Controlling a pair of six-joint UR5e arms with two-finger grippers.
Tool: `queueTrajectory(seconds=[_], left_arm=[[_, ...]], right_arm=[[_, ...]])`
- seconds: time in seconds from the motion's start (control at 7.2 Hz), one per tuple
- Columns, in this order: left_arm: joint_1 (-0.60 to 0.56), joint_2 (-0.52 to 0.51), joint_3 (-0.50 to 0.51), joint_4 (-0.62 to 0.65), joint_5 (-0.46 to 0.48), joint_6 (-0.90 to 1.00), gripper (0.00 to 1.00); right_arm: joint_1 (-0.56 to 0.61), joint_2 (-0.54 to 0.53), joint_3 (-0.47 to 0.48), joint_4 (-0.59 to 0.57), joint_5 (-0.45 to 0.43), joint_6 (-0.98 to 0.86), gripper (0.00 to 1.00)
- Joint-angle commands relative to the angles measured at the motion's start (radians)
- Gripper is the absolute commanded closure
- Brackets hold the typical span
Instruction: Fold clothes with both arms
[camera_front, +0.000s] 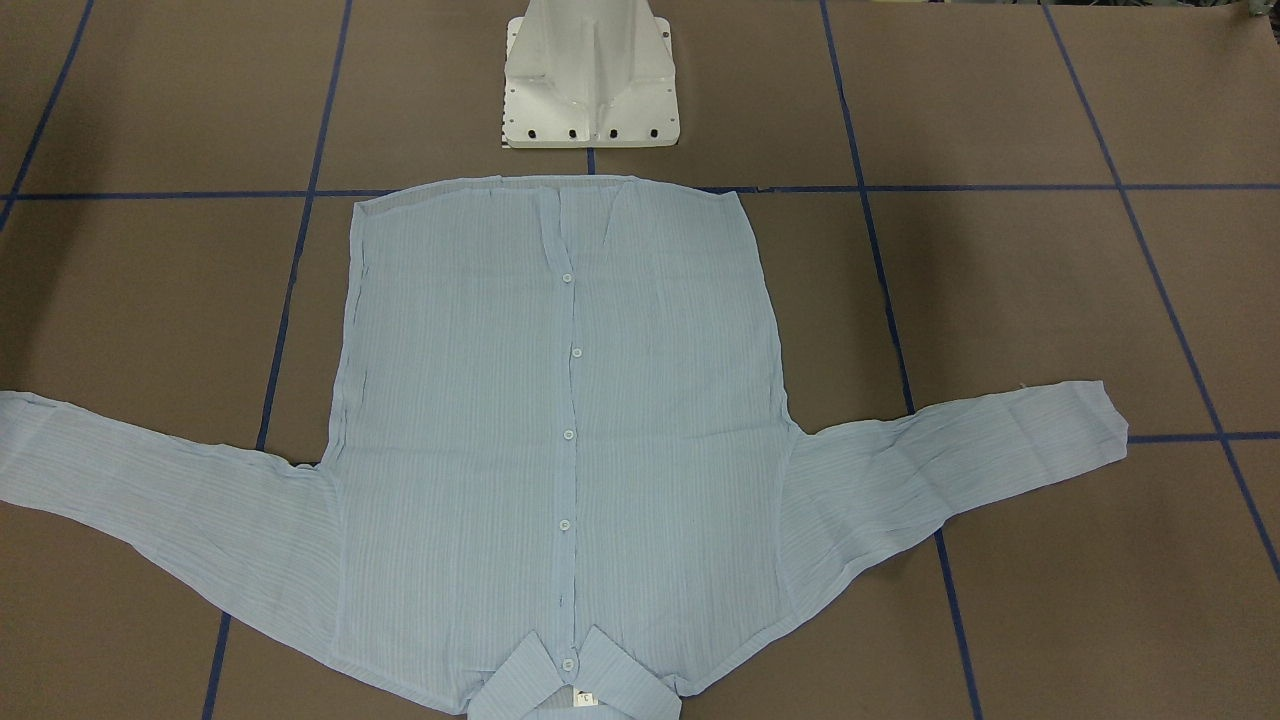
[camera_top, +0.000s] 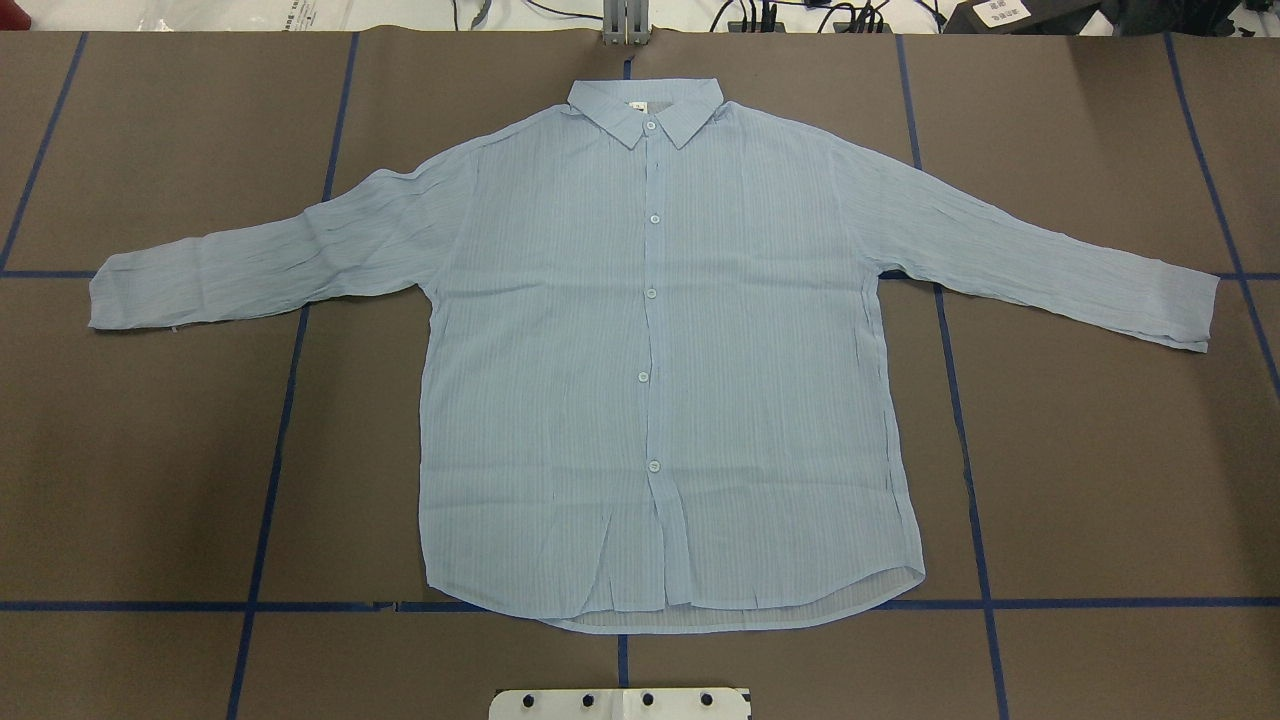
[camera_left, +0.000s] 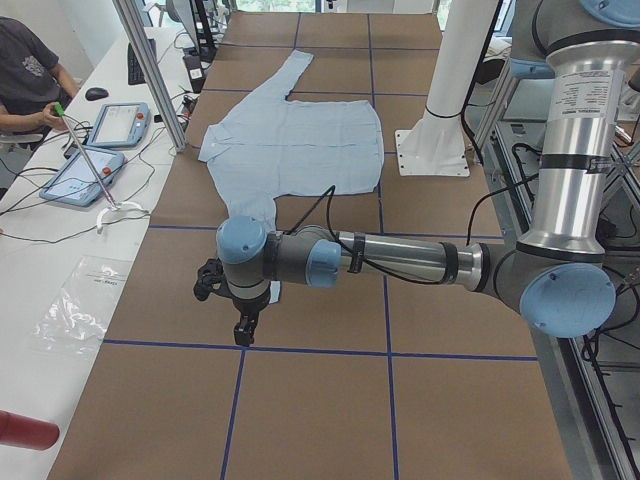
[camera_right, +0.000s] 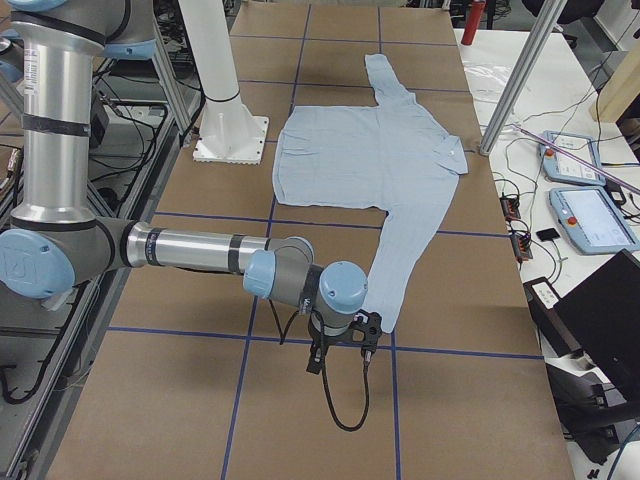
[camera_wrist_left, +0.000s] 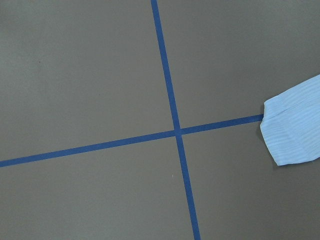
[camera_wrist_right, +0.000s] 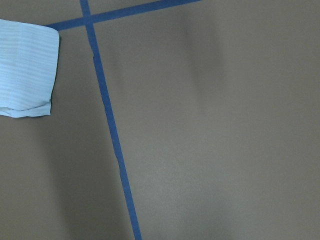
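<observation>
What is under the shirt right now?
The shirt lies flat, front up, on the brown table. Blue tape lines run in under its hem and sleeves and vanish there. Anything else beneath the fabric is covered and cannot be seen.

Brown table (camera_top: 150, 450), blue tape grid (camera_top: 279, 450), shirt (camera_top: 560, 380) spread flat

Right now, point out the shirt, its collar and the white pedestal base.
shirt (camera_top: 560, 380): overhead exterior view, on the front panel beside the buttons.
collar (camera_top: 608, 106): overhead exterior view, on one collar flap.
white pedestal base (camera_front: 588, 70): exterior front-facing view, on its upright column.
</observation>
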Motion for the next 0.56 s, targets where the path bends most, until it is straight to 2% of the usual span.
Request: queueTrajectory(seconds=[0.0, 0.14, 0.28, 0.42], left_arm=[[0.003, 0.000, -0.001, -0.004, 0.007, 0.010, 0.00], [0.006, -0.003, -0.003, -0.015, 0.009, 0.009, 0.00], [0.005, -0.003, -0.001, -0.071, 0.006, 0.001, 0.00], [0.005, -0.009, -0.010, -0.096, -0.002, -0.001, 0.00]], right_arm=[[0.000, 0.008, -0.014, 0.001, 0.000, 0.002, 0.00], [0.000, 0.020, -0.021, 0.027, 0.000, 0.002, 0.00], [0.000, 0.025, -0.055, 0.147, 0.000, 0.003, 0.00], [0.000, 0.042, -0.128, 0.341, -0.002, 0.003, 0.00]])
